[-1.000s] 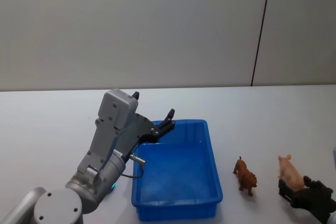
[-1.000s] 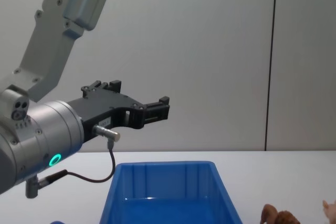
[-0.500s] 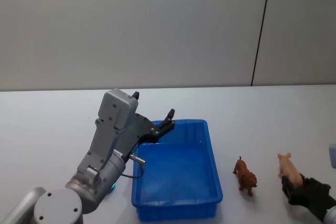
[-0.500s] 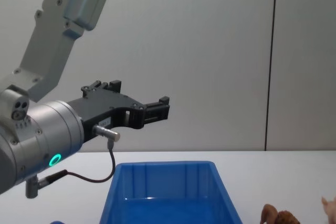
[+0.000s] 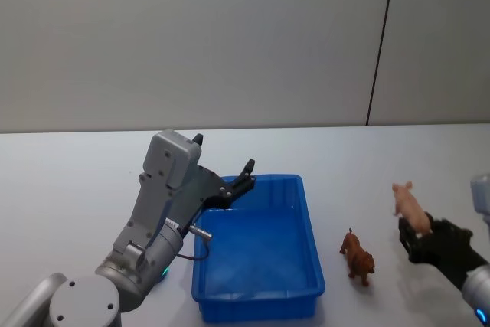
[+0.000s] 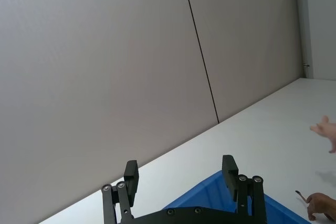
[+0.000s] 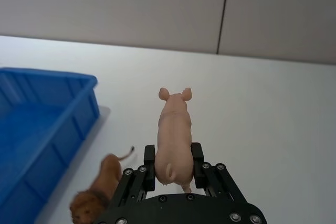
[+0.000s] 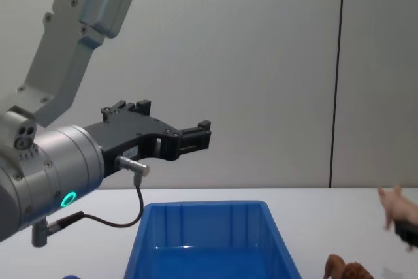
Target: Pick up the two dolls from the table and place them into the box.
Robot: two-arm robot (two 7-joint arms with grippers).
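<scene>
Right gripper's (image 7: 173, 155) fingers (image 7: 149, 159), narrowly parted, pinch the pig (image 7: 174, 121) by its rump, clear of the table (image 5: 367, 158). So shallow a hold could let it twist free short of the box (image 5: 256, 300). The lion (image 5: 357, 258) stands between fingers and box. Left gripper (image 6: 179, 167), fingers spread and empty, hovers over the box's far rim.

We see bright, even, diffuse light in all views, w/ a faint soft-edged shadow beside the box (image 7: 47, 75) on the table (image 7: 262, 108) & mild sheen on the box floor.
</scene>
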